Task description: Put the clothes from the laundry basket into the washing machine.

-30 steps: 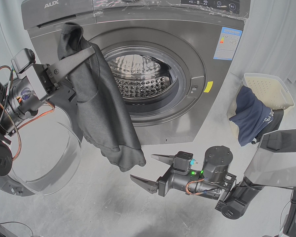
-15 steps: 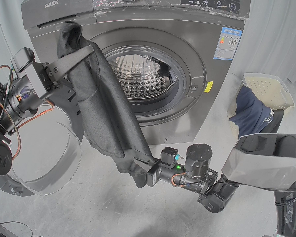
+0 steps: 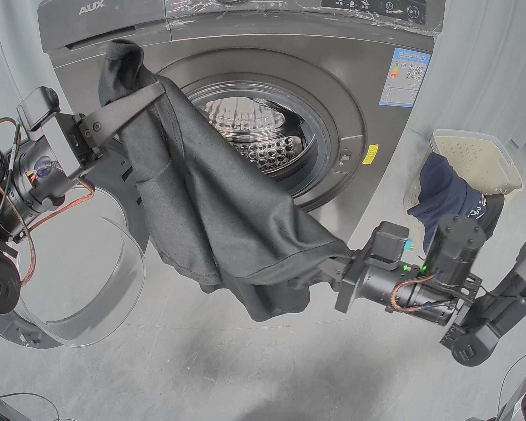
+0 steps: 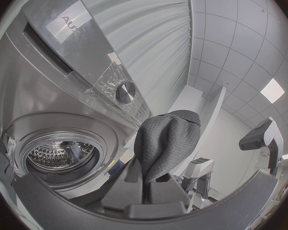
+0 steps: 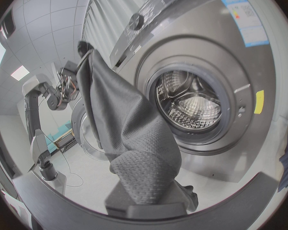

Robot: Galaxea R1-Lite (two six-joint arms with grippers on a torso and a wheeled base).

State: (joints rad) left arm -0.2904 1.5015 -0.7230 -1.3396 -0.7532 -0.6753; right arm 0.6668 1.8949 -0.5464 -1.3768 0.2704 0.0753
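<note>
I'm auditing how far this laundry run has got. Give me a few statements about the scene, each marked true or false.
1. The left gripper and the right gripper both hold the grey garment. True.
2. The washing machine has its door shut. False: the door stands open, on the robot's left.
3. Clothes lie in the drum. False: the drum looks empty.
4. A navy garment hangs over the rim of the laundry basket. True.
5. The grey garment lies in the laundry basket. False: it hangs stretched between the two grippers, in front of the washing machine.

Logo (image 3: 92,7), blue label (image 3: 404,77), yellow sticker (image 3: 370,154) on washing machine (image 3: 310,59)
</note>
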